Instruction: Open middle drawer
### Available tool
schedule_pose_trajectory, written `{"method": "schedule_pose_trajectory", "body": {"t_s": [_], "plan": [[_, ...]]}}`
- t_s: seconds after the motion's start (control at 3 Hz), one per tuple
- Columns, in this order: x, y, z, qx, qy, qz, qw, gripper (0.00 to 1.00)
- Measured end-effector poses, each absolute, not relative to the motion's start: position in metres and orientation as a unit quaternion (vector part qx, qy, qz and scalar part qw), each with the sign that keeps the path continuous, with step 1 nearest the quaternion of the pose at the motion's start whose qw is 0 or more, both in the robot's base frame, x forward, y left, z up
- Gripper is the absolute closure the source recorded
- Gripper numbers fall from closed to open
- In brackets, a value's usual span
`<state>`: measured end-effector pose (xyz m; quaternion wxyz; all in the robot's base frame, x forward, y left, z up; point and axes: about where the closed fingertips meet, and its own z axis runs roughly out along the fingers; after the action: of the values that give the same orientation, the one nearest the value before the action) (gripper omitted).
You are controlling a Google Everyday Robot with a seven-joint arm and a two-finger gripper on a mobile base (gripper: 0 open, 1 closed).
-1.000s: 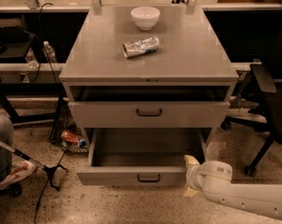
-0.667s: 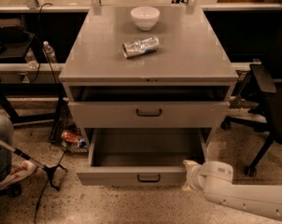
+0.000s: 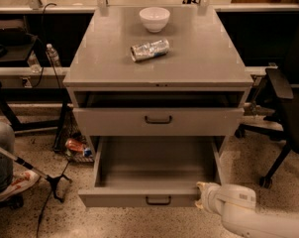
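The middle drawer (image 3: 154, 170) is pulled far out of the grey cabinet and shows a deep, plain grey inside. Its front carries a small dark bar handle (image 3: 158, 200). My gripper (image 3: 203, 197), on a white arm reaching in from the bottom right, sits at the right end of that drawer's front, at or against it. The drawer above (image 3: 158, 121), with its own dark handle, stands only slightly out. Any drawer below the open one is hidden by it.
A white bowl (image 3: 154, 19) and a crushed silver can (image 3: 149, 49) lie on the cabinet top (image 3: 105, 58). A black office chair (image 3: 288, 108) stands at the right. At the left are a person's leg and shoe (image 3: 11, 182), a thin stand (image 3: 50, 180) and floor clutter (image 3: 75, 147).
The middle drawer's front has come further out towards the camera. My gripper and arm have moved back and down with it.
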<state>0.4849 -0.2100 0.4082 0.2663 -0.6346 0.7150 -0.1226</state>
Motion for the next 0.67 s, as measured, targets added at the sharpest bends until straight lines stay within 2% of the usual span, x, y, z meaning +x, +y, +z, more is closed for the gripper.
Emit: {"method": "schedule_pose_trajectory", "body": {"t_s": [0.33,0.67], "plan": [[0.451,-0.221,0.409,-0.603,0.74,-0.122,0.273,1.0],[0.428,-0.23,0.409,-0.579,0.757,-0.123,0.277,1.0]]}}
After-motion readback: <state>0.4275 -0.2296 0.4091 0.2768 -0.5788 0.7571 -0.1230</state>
